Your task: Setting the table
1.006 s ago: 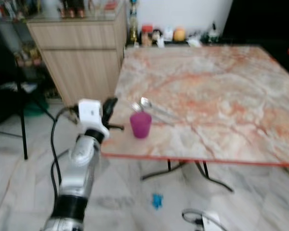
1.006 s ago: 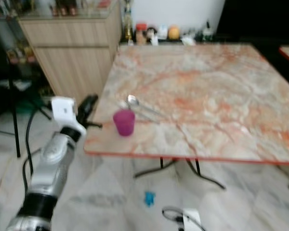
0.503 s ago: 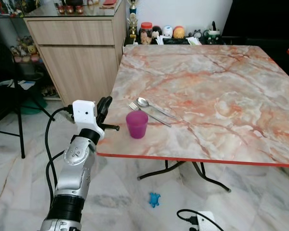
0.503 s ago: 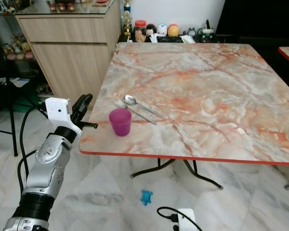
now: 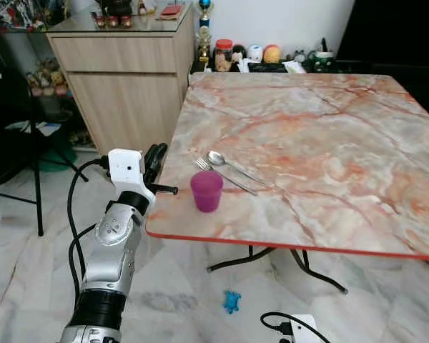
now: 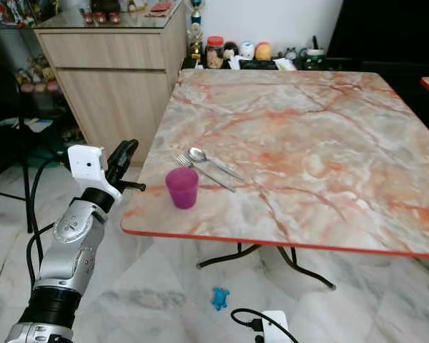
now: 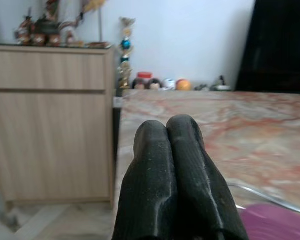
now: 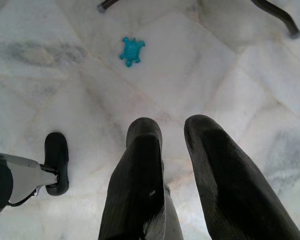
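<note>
Head views: cup (image 5: 206,191) stands near bench (image 5: 329,143) corner, fork (image 5: 225,175) and spoon (image 5: 232,163) just behind, long axes slanting away. Left gripper (image 5: 154,158) raised off the bench edge, cup to its right, nearer arm. Left wrist: fingers (image 7: 152,185) pressed together, empty. Right wrist: right gripper (image 8: 177,150) hangs over floor, fingers slightly spread.

The left arm (image 5: 114,246) is silver with a black band, a white wrist box (image 5: 125,166), looping black cables — and ribbed black fingers (image 7: 172,190).
</note>
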Motion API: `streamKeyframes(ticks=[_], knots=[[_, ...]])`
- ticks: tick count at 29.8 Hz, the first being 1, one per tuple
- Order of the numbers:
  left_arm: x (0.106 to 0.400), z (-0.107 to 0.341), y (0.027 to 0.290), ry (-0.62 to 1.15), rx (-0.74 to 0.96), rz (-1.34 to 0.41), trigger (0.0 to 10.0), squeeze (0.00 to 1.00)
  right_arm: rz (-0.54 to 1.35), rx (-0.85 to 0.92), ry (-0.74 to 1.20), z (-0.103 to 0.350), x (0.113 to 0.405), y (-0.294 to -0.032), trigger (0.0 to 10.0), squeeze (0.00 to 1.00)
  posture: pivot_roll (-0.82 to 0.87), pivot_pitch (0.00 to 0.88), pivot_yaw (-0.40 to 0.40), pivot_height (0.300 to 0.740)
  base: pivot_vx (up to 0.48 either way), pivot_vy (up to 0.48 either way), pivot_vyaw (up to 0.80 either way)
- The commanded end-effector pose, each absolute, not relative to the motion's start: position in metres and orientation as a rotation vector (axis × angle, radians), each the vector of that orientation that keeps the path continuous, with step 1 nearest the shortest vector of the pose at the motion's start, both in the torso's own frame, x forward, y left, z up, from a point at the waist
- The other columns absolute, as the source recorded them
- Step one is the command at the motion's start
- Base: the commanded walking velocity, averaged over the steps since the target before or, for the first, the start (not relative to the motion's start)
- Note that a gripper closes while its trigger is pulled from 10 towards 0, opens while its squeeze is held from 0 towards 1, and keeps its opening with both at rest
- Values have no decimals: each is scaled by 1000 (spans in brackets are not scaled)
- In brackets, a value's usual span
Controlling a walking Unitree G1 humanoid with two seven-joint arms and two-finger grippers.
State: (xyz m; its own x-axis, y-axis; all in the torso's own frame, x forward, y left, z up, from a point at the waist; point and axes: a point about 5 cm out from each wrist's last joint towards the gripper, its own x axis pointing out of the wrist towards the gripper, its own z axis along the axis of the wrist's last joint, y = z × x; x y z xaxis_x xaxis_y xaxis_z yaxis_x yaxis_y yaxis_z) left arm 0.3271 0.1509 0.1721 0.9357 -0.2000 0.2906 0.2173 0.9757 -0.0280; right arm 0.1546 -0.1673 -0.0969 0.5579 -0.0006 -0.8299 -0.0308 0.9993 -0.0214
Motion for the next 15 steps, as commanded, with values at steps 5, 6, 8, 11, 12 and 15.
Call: streamKeyframes(ticks=[5, 6, 8, 11, 12, 15], knots=[[325, 175, 149, -302, -63, -238, 10000, 0, 20, -35, 985, -97, 154, -167, 10000, 0, 141, 10, 0, 740, 164, 0, 0], [325, 175, 149, -302, -63, -239, 10000, 0, 20, -36, 985, -97, 154, -167, 10000, 0, 141, 10, 0, 740, 0, 0, 0], [325, 175, 148, -301, -63, -242, 10000, 0, 21, -37, 986, -97, 154, -167, 10000, 0, 141, 10, 0, 740, 0, 0, 0], [324, 177, 146, -287, -87, -276, 10000, 0, 21, -38, 986, -97, 154, -167, 10000, 0, 140, 12, 0, 740, 0, 0, 0], [323, 178, 145, -281, -100, -295, 10000, 0, 21, -39, 986, -97, 154, -167, 10000, 0, 140, 12, 0, 740, 0, 0, 0], [320, 179, 140, -251, -114, -365, 10000, 0, 20, -39, 987, -97, 154, -167, 10000, 0, 142, 12, 1, 740, 0, 0, 0]])
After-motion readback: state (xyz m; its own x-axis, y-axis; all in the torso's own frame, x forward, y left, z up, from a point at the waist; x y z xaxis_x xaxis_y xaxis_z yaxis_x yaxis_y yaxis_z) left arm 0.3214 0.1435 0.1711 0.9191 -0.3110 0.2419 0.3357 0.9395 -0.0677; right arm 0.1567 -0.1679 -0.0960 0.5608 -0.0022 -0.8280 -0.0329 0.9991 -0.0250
